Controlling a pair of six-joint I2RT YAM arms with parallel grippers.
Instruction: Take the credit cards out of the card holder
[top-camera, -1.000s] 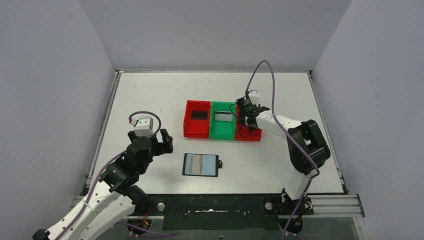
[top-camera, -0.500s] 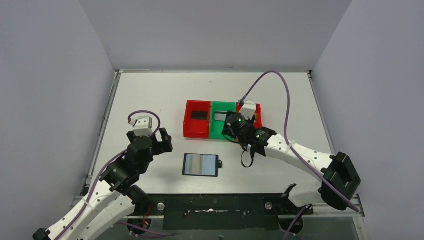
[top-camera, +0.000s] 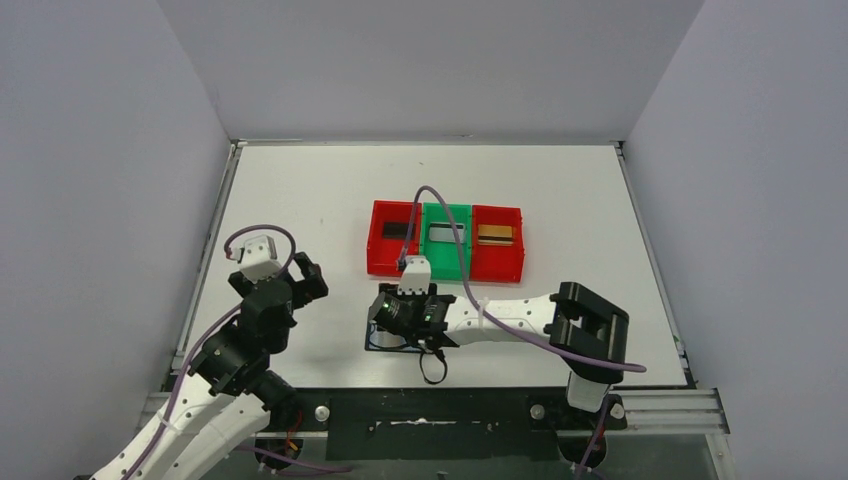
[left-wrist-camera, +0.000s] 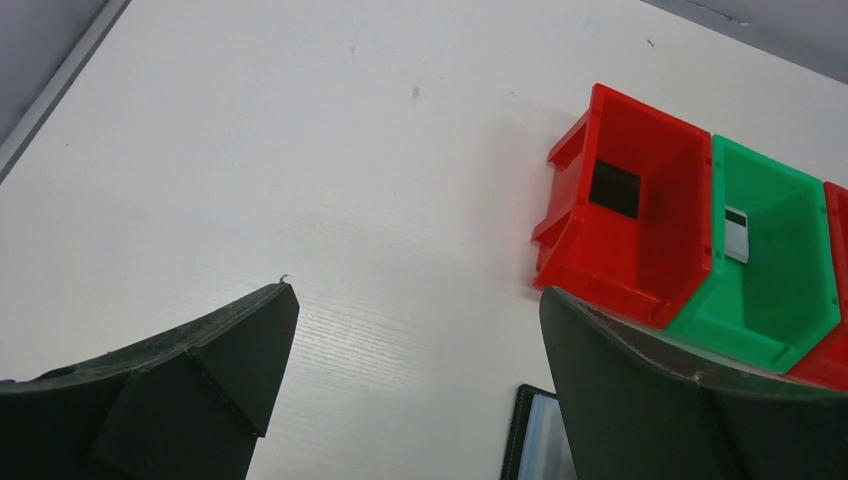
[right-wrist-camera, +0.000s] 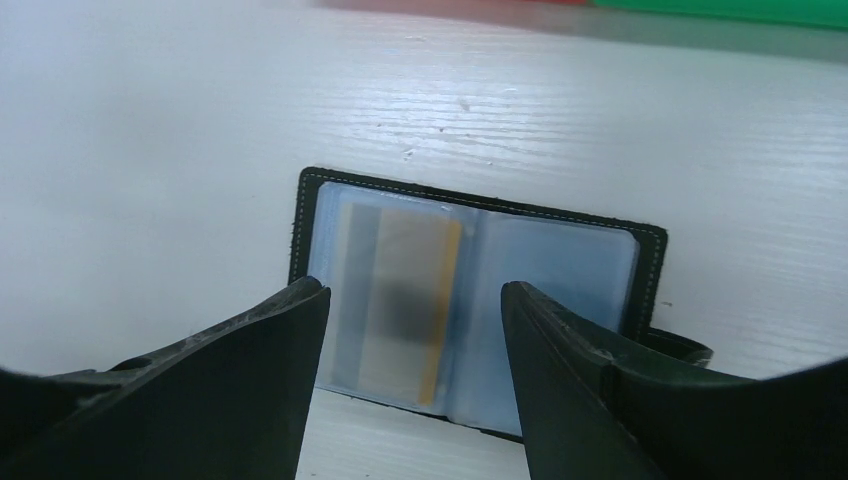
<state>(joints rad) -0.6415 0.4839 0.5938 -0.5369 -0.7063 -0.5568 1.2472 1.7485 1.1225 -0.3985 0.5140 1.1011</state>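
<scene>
Hovering over the open wallet, my right gripper is holding its fingers apart, gripping nothing. The wallet is lying flat on the table, a gold card sitting in one pocket. My left gripper is hanging wide open, off to the wallet's left. A second gold card is lying in the right red tray.
</scene>
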